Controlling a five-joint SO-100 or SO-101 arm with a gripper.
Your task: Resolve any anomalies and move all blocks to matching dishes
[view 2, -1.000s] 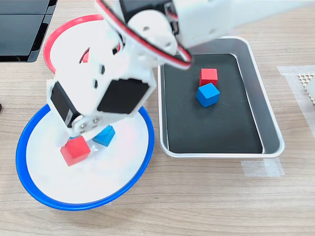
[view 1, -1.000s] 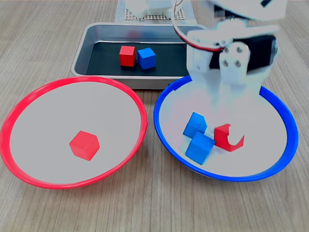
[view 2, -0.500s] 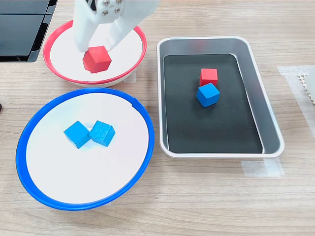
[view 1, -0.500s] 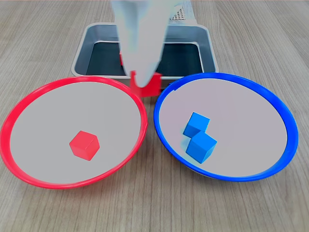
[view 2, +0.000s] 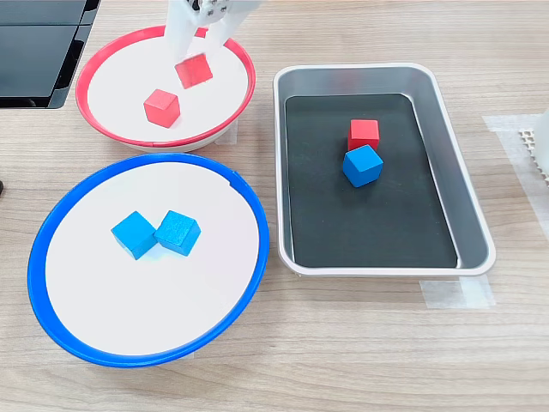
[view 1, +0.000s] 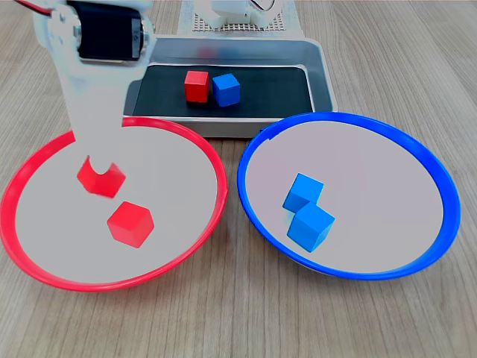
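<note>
In the first exterior view, the gripper (view 1: 100, 179) hung over the red-rimmed dish (view 1: 45, 153), its jaws clamped on a red block (view 1: 102, 181) held tilted, just above the grey floor. A second red block (view 1: 130, 223) lay loose just below-right of it.

In the second exterior view, the held red block (view 2: 194, 69) sat up-right of the loose one (view 2: 161, 107), directly over the dish, so release looked the likely next move.
</note>
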